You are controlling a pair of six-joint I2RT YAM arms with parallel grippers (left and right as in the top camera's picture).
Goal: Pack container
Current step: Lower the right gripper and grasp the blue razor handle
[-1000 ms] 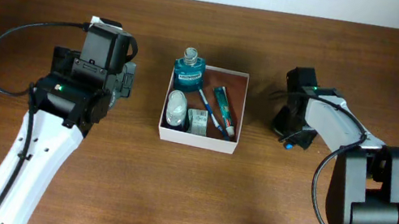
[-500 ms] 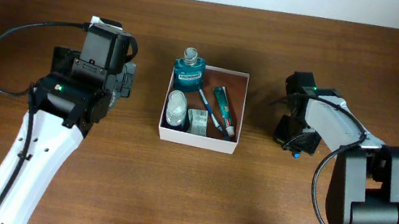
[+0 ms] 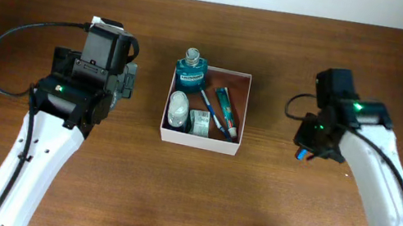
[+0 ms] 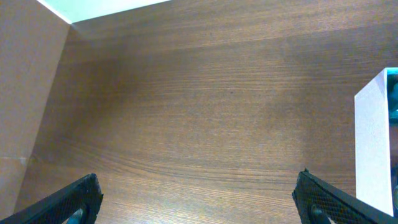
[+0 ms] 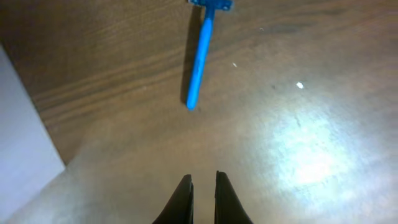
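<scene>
One container (image 3: 196, 140) holds one teal bottle (image 3: 191, 68); one blue-handled tool (image 5: 200, 53) lies outside.

legible text: none in any view.
mouthwash bottle (image 3: 191, 68) label: dark band across the teal body, pale lettering on it, too small to read.
tube (image 3: 226, 103) print: teal and white markings along its length, blurred, no word resolvable.
small packet (image 3: 200, 123) face: grey-green print, characters not resolvable.
white bottle (image 3: 178, 107) surface: pale, any print indistinguishable.
container (image 3: 198, 140) wall: plain white in overhead and left wrist views.
left arm (image 3: 61, 90) sign: small green lit dot, no readable lettering beside it.
right arm (image 3: 356, 106) sign: small green lit dot, likewise unlabelled as far as can be told.
</scene>
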